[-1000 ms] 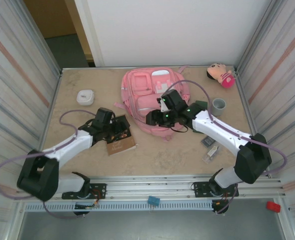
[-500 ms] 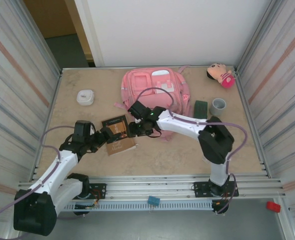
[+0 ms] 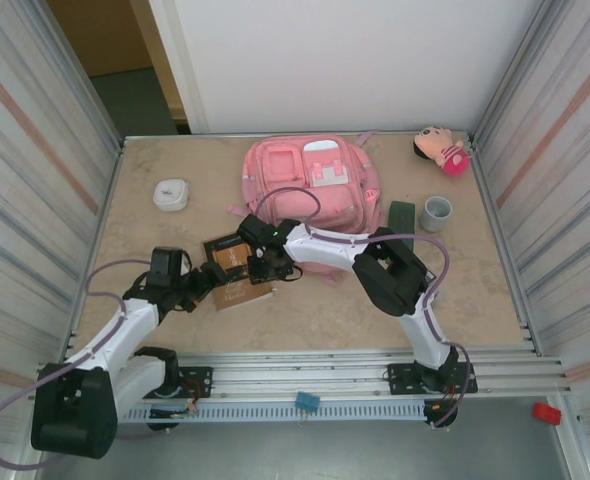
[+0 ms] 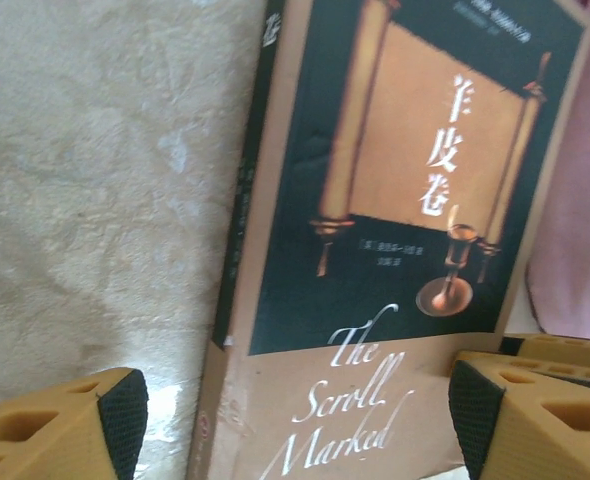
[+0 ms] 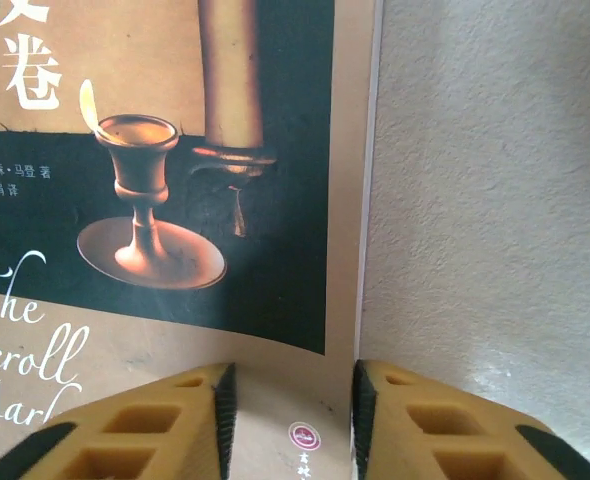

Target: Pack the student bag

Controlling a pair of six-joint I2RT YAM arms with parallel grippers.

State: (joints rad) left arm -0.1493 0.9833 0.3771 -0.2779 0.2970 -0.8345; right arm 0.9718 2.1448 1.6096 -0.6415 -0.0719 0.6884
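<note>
Left claw (image 4: 297, 412): released. Its 2 orange fingers (image 4: 70, 425) stood wide apart with nothing between the pads. In the left wrist view they sat low over the near end of a paperback book (image 4: 405, 200), 1 finger over the bare table (image 4: 95, 200) at the book's spine side, the other over the tan band of the cover. In the top view this claw (image 3: 203, 284) was at the left edge of the book (image 3: 237, 290).

Right claw (image 5: 290, 402): released, with only a narrow gap between its pads. The fingers (image 5: 165, 425) pointed down at the cover face-on and straddled the book's right edge, but only the cover showed through the gap. Nothing was clamped. In the top view this claw (image 3: 263, 264) was on the book's right side, the arm reaching across from the right.

The book lay flat, cover up, slightly skewed, on the near-left part of the table (image 3: 305, 310).

The student bag (image 3: 310, 180) lay flat at the far middle of the table, front pockets up, just beyond and to the right of the book. Neither claw touched it. Its pink fabric (image 4: 585, 220) showed past the book's edge in the left wrist view.

Other items: a small white case (image 3: 171, 193) far left; a dark green object (image 3: 402, 214) and a grey cup (image 3: 436, 212) right of the bag; a pink plush doll (image 3: 441, 150) in the far right corner.
</note>
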